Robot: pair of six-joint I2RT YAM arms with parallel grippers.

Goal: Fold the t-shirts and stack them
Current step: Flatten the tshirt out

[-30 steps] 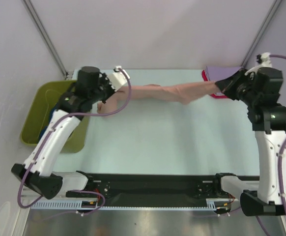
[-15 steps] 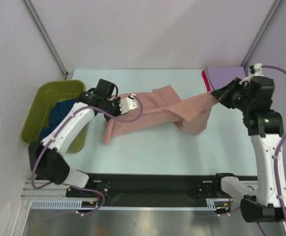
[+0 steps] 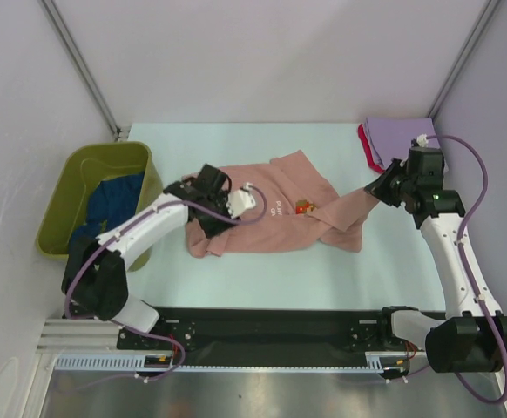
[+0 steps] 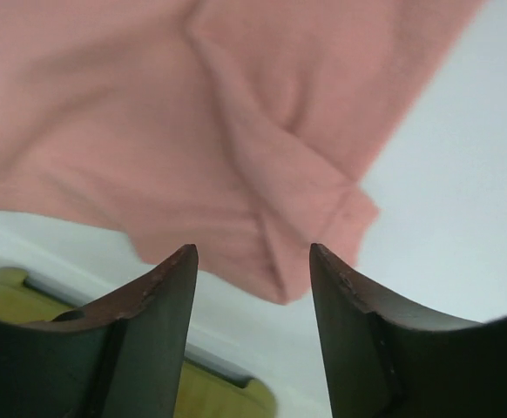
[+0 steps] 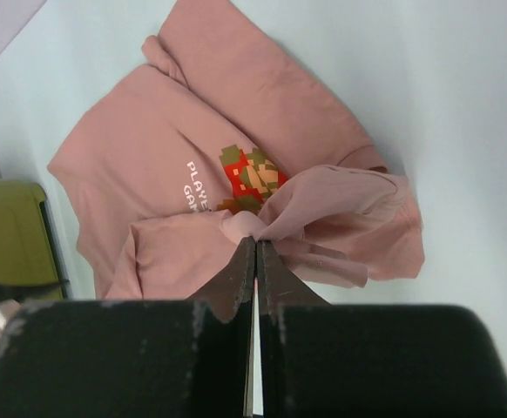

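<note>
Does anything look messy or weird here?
Yes. The salmon-pink t-shirt lies rumpled, its right end bunched up and pinched in the right claw. A dark blue shirt sits heaped in the green tub.

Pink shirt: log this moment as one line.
left claw: open, at pink shirt edge | right claw: shut on bunched cloth | pink shirt: crumpled, not yet folded

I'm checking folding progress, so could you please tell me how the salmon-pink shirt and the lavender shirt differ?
The salmon-pink shirt lies rumpled mid-table, a fold pinched by the right gripper; the lavender shirt lies flat at the far right corner, untouched. The salmon-pink shirt shows a printed graphic; the lavender shirt looks plain. Both lie outside the green tub.
</note>
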